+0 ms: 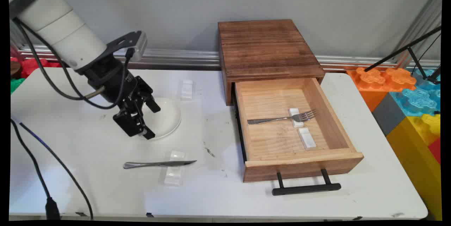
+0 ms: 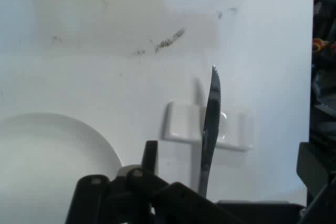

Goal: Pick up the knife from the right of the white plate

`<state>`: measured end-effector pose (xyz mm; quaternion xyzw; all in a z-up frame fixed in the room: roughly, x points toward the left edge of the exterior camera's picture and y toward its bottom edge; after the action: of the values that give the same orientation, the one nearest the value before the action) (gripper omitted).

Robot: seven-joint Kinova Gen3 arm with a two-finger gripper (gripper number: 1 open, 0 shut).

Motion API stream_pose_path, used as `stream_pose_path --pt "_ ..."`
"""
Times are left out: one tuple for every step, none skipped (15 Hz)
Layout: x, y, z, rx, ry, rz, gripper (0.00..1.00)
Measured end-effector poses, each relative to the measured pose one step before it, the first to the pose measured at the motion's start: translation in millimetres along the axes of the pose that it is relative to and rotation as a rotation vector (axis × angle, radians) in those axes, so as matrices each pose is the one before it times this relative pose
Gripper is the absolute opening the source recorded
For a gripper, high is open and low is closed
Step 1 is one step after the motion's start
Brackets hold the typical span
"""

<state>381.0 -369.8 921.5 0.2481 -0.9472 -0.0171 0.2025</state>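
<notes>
Main view: the gripper (image 1: pixel 147 119) hangs with its jaws wide and empty over the near edge of the white plate (image 1: pixel 169 118). The knife (image 1: pixel 159 164) lies nearer the camera than the plate, across a white rest (image 1: pixel 174 172), well left of the open drawer (image 1: pixel 295 127).

Hand view: the knife (image 2: pixel 210 124) runs straight ahead between the fingers (image 2: pixel 150 156), so a good grasp would likely need them lowered squarely astride it.

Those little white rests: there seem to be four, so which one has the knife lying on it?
The white rest on the open table near its front edge, with the knife across it. Two others sit in the drawer, one under the fork; the fourth lies bare beside the plate.
</notes>
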Motion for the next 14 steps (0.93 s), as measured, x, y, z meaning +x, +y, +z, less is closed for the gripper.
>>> stream_pose_path --pt "-4.12 0.40 4.00 0.00190 -0.00066 0.00139 1.00" --pt "-4.43 0.63 6.14 0.00216 0.00005 0.00263 1.00" --pt "-4.55 0.67 7.03 0.00338 0.00046 0.00405 1.00" --pt "-3.76 0.52 6.42 0.00267 -0.00103 0.00498 1.00" --pt "-4.78 0.48 8.03 0.00373 -0.00244 0.00731 1.00" --pt "-4.49 0.28 8.12 0.00351 -0.00314 0.00709 1.00" --pt "-3.51 0.22 6.88 0.00190 -0.00348 0.00567 1.00" --pt "-4.17 0.74 7.92 -0.00003 -0.00528 0.00509 1.00" --pt "-3.59 0.77 7.60 -0.00046 -0.00447 0.00493 1.00" --pt "-2.77 0.69 6.20 -0.00018 -0.00325 0.00379 1.00" --pt "-2.56 0.57 7.22 -0.00007 -0.00351 0.00502 1.00" --pt "-2.04 0.57 5.75 0.00007 -0.00263 0.00337 1.00" --pt "-1.92 0.74 6.28 0.00017 -0.00252 0.00261 1.00" --pt "-1.87 0.94 5.82 -0.00032 -0.00400 0.00070 1.00"
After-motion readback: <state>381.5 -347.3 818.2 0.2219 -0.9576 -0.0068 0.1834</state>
